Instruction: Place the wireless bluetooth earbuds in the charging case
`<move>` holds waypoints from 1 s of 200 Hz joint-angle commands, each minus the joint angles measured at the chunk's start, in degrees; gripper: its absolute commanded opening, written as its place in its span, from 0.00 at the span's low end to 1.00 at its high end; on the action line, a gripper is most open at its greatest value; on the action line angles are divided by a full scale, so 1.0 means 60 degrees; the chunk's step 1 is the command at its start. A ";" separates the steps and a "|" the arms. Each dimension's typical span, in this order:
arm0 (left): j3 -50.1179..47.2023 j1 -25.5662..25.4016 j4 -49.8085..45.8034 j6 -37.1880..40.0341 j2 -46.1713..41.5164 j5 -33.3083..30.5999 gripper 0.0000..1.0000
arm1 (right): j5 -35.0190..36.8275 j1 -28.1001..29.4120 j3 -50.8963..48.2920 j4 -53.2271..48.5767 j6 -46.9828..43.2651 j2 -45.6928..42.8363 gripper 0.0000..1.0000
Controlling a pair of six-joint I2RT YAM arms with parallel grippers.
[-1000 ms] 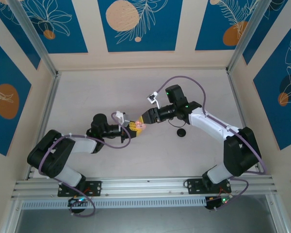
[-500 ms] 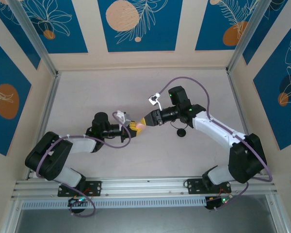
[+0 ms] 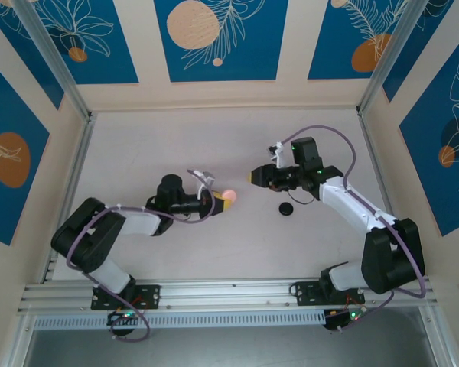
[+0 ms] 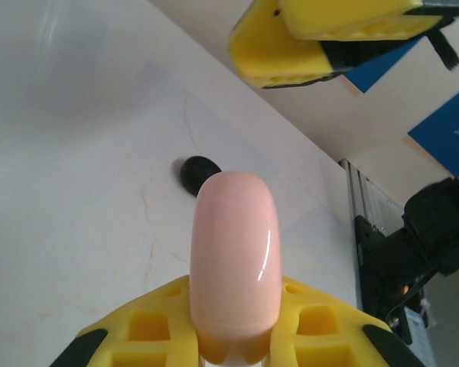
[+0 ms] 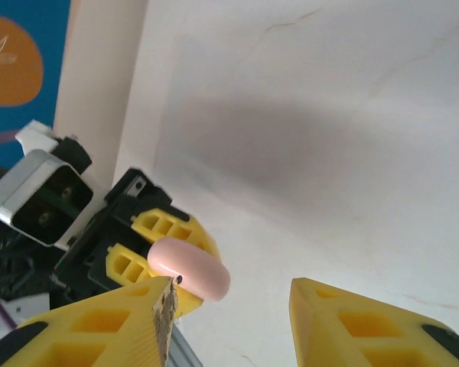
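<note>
Left gripper is pinched on the pink case, edge-on, right at the finger tips. The shell is glossy and rounded, so I expect it could squirt out or twist if anything pushes on it. From here the case looks closed; if so, nothing goes in until the lid is up, and prying it one-handed could pop it free.

Black piece lies on the table just behind the case. Bud or case, can't tell. It's small and loose, so a sweeping finger or cable could flick it away.

Right gripper is beyond that, apart from the case, fingers spread with nothing between them in the wrist view. Closing in on the left tips risks finger-to-finger contact and a knocked case.
</note>
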 commanded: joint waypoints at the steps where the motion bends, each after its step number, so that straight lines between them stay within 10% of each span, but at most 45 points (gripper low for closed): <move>1: 0.0703 -0.0512 0.0032 -0.2372 0.0541 -0.0584 0.00 | 0.0564 -0.0291 -0.0294 -0.0680 0.0425 -0.0480 0.44; 200: 0.4199 -0.1460 -0.7637 -0.2099 0.2613 -0.2082 0.36 | 0.1173 -0.2200 -0.2770 -0.0840 0.0633 -0.2364 0.45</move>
